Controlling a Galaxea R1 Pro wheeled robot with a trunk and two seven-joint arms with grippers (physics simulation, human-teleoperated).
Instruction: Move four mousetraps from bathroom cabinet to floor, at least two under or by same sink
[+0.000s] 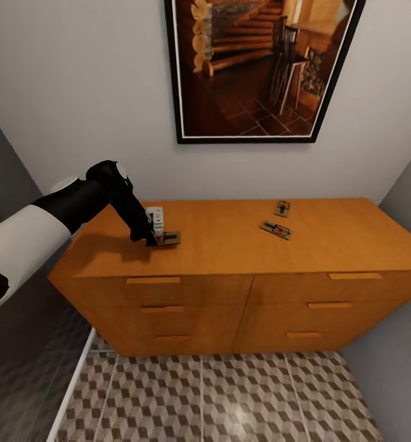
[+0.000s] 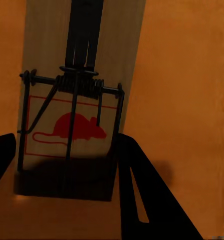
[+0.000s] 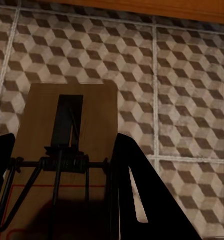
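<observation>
Your left pincer grips a mousetrap at the cabinet top's left. Your right pincer is clamped on another mousetrap above the bathroom floor.

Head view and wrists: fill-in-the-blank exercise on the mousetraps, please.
1. ___ small flat brown wooden mousetraps lie on the low orange-brown wooden cabinet.
2. The left gripper has its jaws around another printed with a red ___.
3. The right gripper holds a fourth mousetrap above the ___-patterned tiled floor.
Missing: two; mouse; cube.
</observation>
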